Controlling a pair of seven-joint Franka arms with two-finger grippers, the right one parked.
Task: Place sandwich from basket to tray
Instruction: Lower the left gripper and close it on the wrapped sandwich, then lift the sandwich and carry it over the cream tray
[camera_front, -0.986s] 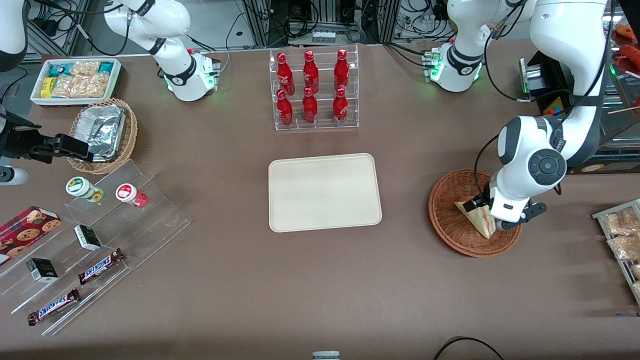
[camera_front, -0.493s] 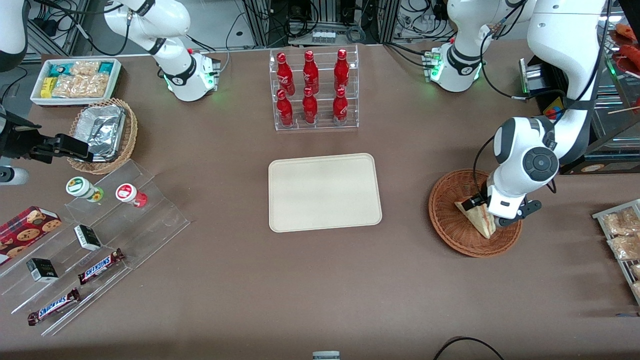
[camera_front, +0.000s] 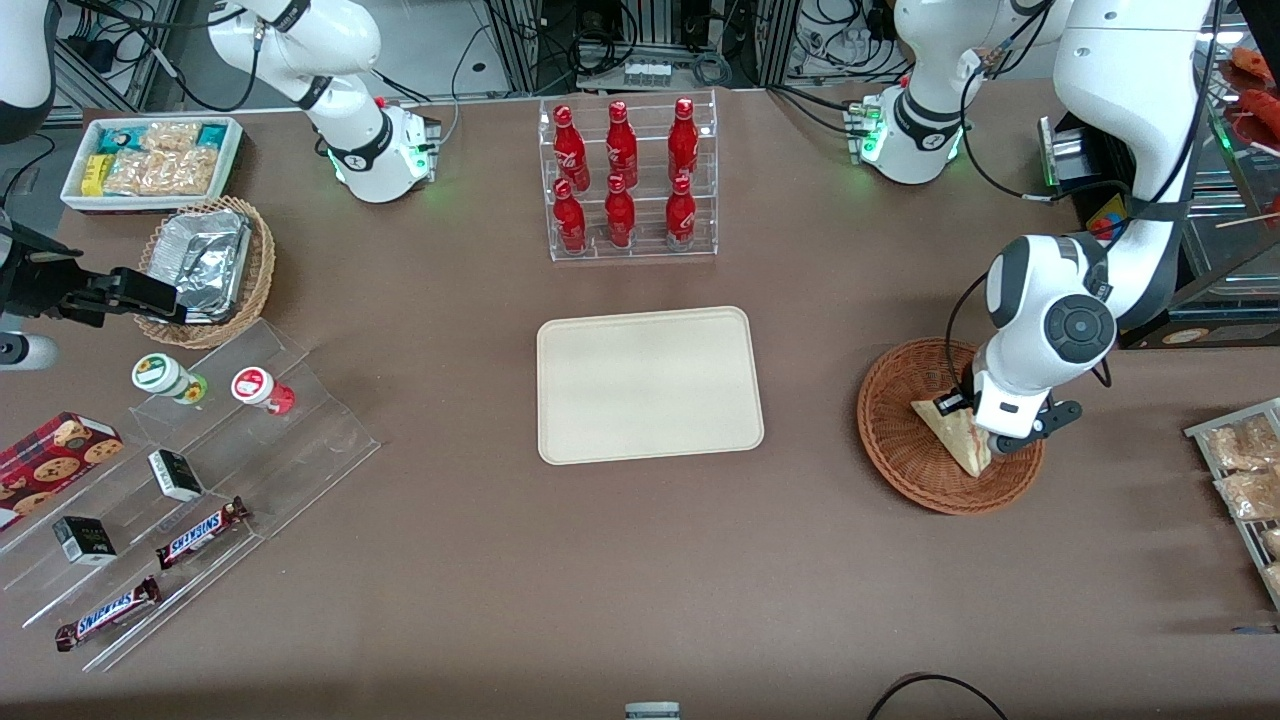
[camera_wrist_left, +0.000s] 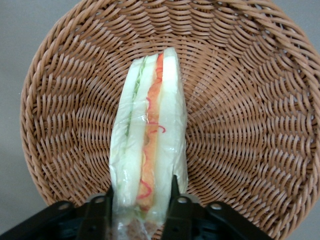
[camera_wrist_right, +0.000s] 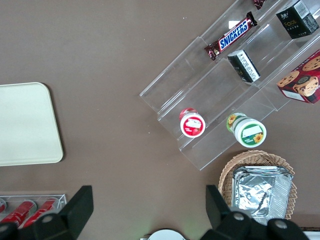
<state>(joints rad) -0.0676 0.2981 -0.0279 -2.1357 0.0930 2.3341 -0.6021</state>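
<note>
We see the claw (camera_wrist_left: 141, 202) clamped on the sandwich (camera_wrist_left: 148, 135), one finger on each bread face, the wedge standing on edge inside the basket (camera_wrist_left: 240, 115). In the middle of the bench (camera_front: 640, 560) lies the tray (camera_front: 648, 384), well apart from the basket.

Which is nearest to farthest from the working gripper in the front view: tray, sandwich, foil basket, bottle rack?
From the gripper, over the basket:
1. Sandwich, between its fingers, in the basket.
2. Tray, mid-table.
3. Bottle rack, farther from the front camera than the tray.
4. Foil basket, toward the parked arm's end.
</note>
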